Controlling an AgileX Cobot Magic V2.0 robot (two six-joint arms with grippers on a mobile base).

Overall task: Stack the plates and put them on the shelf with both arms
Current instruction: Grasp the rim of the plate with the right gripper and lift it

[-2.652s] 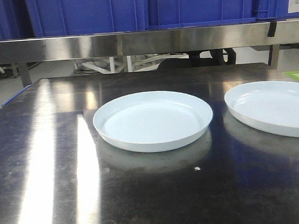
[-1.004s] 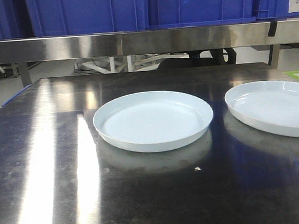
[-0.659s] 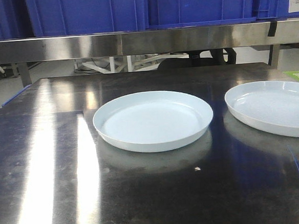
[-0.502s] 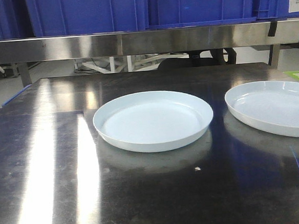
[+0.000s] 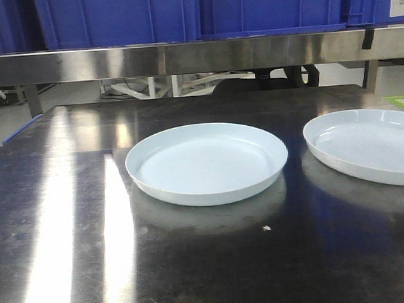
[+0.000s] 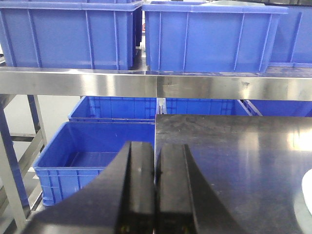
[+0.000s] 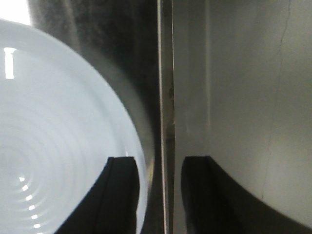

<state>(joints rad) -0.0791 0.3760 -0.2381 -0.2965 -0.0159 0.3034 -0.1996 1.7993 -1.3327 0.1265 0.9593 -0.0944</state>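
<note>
Plates (image 5: 207, 163) haven't budged at all. Empty left gripper (image 6: 156, 195) is pinched closed, right gripper (image 7: 158, 195) spread apart over one rim.

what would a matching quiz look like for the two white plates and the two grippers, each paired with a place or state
Column A
1. centre plate
2. right plate
3. left gripper
4. right gripper

Column B
a. jaws apart, one over a plate's rim
b. cut off by the right edge of the front view
c. jaws shut together, nothing between them
d. fully in view, mid tabletop

Pairs: 1-d, 2-b, 3-c, 4-a
</note>
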